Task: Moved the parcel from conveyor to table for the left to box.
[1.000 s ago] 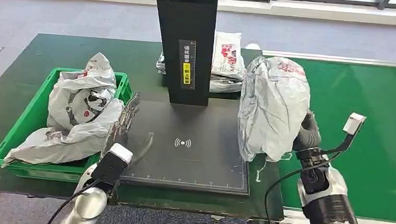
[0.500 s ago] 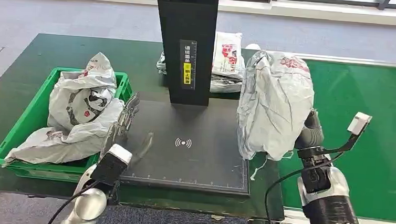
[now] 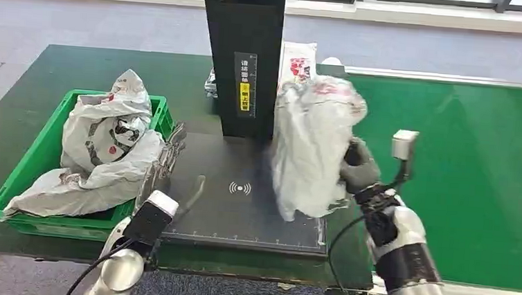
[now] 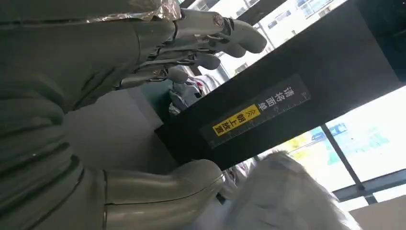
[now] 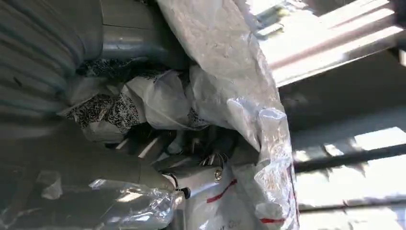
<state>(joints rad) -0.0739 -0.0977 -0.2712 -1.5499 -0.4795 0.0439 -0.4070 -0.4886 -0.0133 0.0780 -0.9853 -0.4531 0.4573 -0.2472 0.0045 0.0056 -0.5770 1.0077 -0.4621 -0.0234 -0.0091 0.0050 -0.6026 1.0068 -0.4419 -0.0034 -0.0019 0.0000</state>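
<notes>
grey plastic parcel [image 3: 312,145] hangs gripped in the right hand [image 3: 359,167], above the black scanner pad [image 3: 239,215], not yet set down. left hand [image 3: 166,160] waits empty, fingers spread, beside the green box [image 3: 13,182].

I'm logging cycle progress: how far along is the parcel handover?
Done: the parcel is off the green conveyor, gripped by the right hand. In hand: it hangs above the black pad, not set down. Left: release it, then the left hand, open beside the crate, boxes it.
</notes>
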